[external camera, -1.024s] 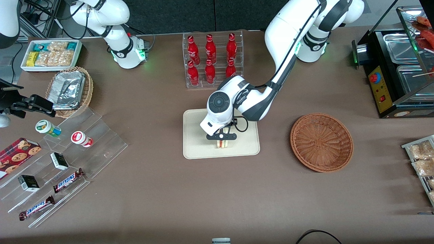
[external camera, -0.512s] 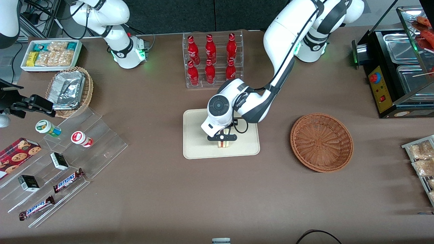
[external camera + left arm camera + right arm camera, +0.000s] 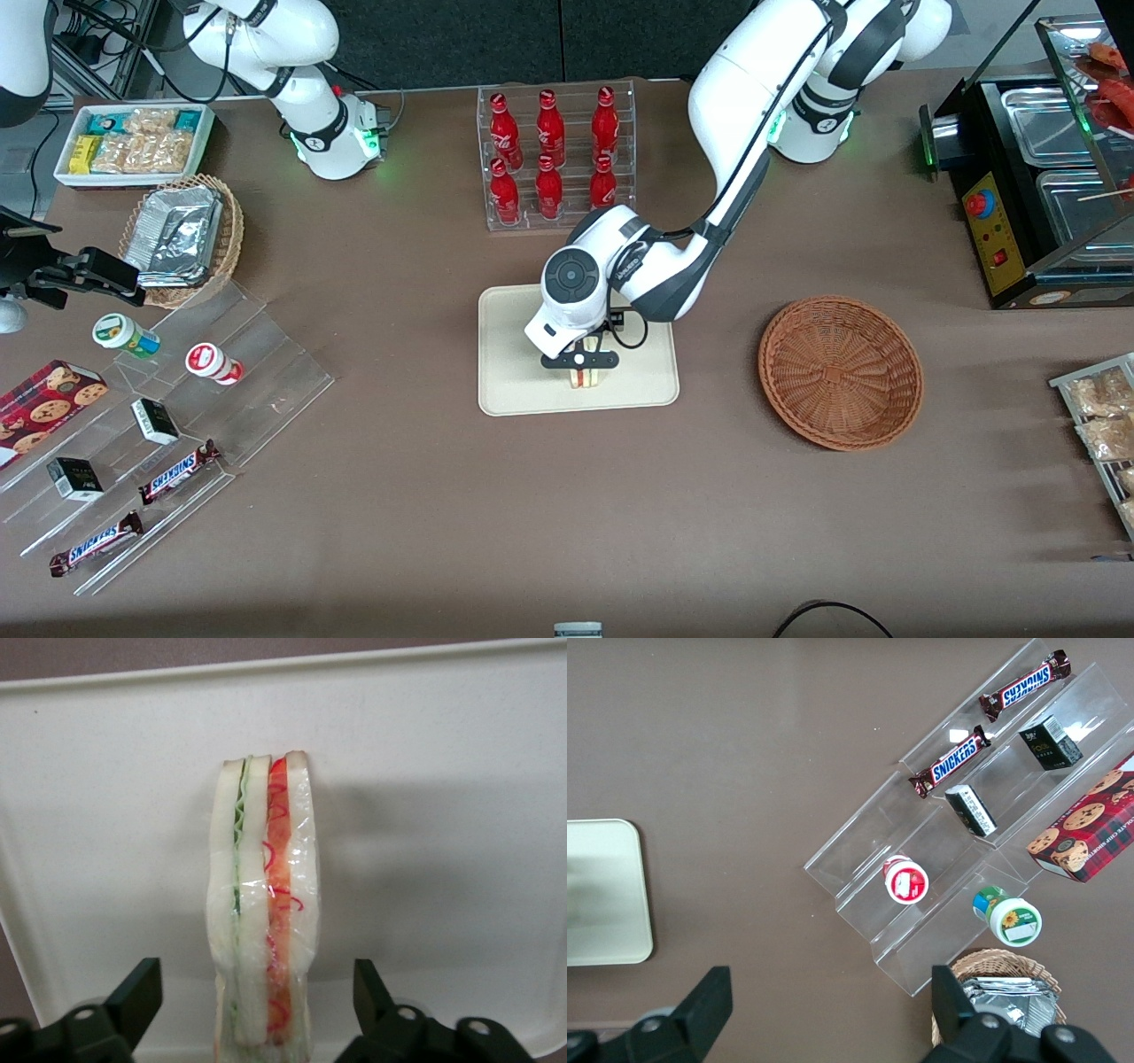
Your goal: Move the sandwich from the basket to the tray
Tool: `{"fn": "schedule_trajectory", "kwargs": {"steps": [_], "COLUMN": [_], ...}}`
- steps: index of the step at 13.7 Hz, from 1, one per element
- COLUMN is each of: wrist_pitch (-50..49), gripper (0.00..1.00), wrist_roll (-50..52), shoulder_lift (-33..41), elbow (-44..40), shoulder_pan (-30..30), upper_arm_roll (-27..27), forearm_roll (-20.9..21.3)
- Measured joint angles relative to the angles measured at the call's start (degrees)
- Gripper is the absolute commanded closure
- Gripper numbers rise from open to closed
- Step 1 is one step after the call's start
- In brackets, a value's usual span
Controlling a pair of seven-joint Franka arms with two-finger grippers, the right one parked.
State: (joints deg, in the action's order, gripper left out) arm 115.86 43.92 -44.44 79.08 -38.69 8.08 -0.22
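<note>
- Sandwich [image 3: 261, 904]: on edge on tray [image 3: 514, 390].
- Gripper [image 3: 580, 365]: above sandwich, fingers [image 3: 133, 997] spread wide, clear of the bread, grasping nothing.
- Basket [image 3: 840, 372]: toward working arm's end.

sandwich [image 3: 261, 904]: wore glossy clear film
tray [image 3: 514, 354]: looked smooth, matt
basket [image 3: 840, 372]: was rough woven wicker
tabletop [image 3: 532, 496]: was matt brown
gripper [image 3: 580, 368]: over the tray, matt black fingers [image 3: 133, 997] spread beside the sandwich

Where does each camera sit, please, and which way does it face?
Front view: high up facing the robots, looking down; shows the working arm, left gripper over the tray, jaws open beside the sandwich.
Left wrist view: on the working wrist, facing down at the sandwich on the tray; jaws show.
Right wrist view: on the parked wrist, facing down at the clear shelf; jaws show.
Shared: the tray.
</note>
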Motion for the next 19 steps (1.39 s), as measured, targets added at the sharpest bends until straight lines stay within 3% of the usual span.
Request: {"fn": "schedule_trajectory", "kwargs": {"steps": [9,13,19], "wrist_pitch": [-6.2,-12.3,-13.7], "gripper": [0.00,0.00,0.00], "wrist_roll": [-7.5,-10.3,-20.8], "shoulder_lift": [4.2,8.8,16.8], "elbow": [-1.7,-1.7,3.4], "shoulder_pan": [2.2,7.8,20.1], "upper_arm_roll": [-1.9,-2.1,-2.3], "forearm_roll": [0.1,0.0,-1.6]}}
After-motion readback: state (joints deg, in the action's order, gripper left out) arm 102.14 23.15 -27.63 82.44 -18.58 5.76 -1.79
